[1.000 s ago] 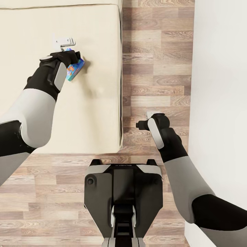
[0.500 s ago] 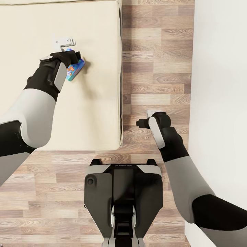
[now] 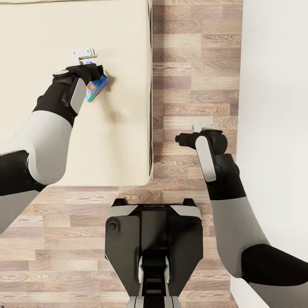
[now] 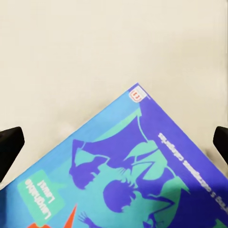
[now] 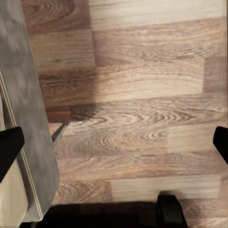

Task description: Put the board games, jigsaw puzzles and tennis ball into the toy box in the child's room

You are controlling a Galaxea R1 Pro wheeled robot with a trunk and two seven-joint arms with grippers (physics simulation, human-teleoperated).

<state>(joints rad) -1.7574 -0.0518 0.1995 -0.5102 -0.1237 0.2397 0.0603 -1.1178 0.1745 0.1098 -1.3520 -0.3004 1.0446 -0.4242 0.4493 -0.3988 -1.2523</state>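
In the head view, the left tool [image 3: 87, 64] is held over the beige mattress of the bed [image 3: 119, 128], toward the side of the mattress nearest the wooden floor [image 3: 192, 85]. A board game [image 3: 95, 86], printed in blue and green with a touch of red and orange, is seen just beneath the left wrist, held tilted in the left tool above the mattress. A small dent or shadow in the mattress is seen right beside the box.

In the left wrist view, the board game [image 4: 142, 175] is seen between the two dark fingertips [image 4: 9, 145], which stand wide apart at either side of the picture. No contact between the fingertips and the box can be made out there; the box corner is pointed away from the camera, over the plain mattress [image 4: 95, 47].

The right tool [image 3: 203, 127] is held over the wooden floor, between the bed's side and a white wall [image 3: 273, 107]. In the right wrist view its fingertips [image 5: 10, 145] are also spread wide, with nothing between them but floorboards [image 5: 142, 95]; the grey bed frame [image 5: 28, 109] is seen along one side.

The robot's dark base [image 3: 154, 239] is seen standing on the floor at the foot of the bed.
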